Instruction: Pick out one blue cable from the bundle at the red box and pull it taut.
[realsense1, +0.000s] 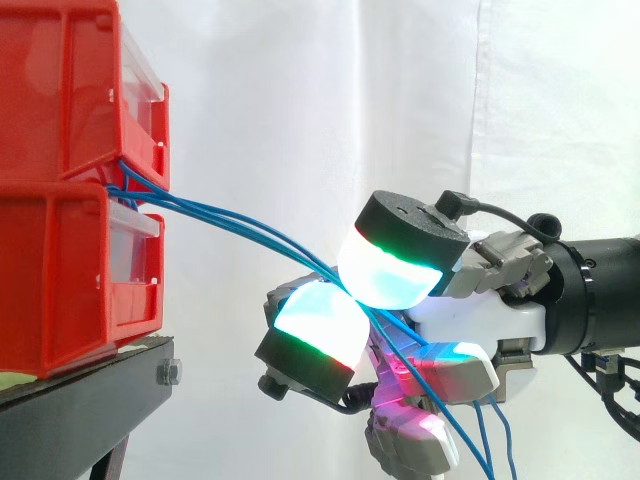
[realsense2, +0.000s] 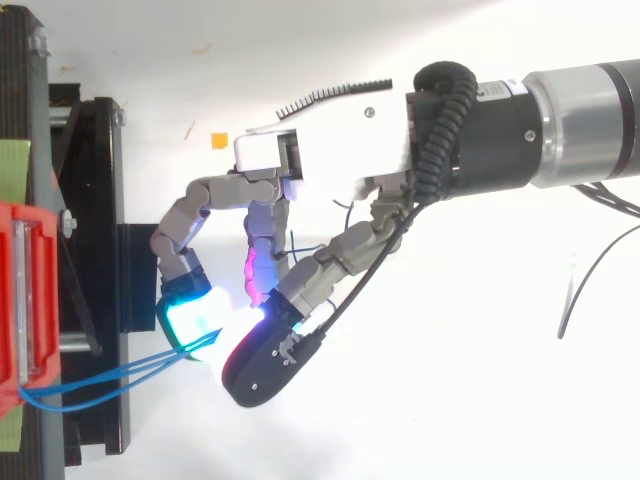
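In the side view, the blue cables (realsense1: 240, 222) come out of the gap between the two stacked red bins (realsense1: 60, 270) on the black stand (realsense1: 90, 390) and slope down to the right into the hand (realsense1: 470, 315). The hand is closed on them: two glowing pads (realsense1: 390, 270) meet from above and below with the strands pinched between them. That looks to us like the grip needed for a pull away from the bins. Several strands pass through the pinch, and we cannot tell whether just one is held. Past the pads, the cables drop loosely below the palm. Their gentle curve suggests they are not yet taut.

From above, the hand (realsense2: 330, 155) reaches in from the right, with its fingers curled so the pads (realsense2: 195, 315) close just beside the stand (realsense2: 95, 250). The cables (realsense2: 140, 362) loop out from the bin (realsense2: 25, 300) and run a short way right into the pinch.
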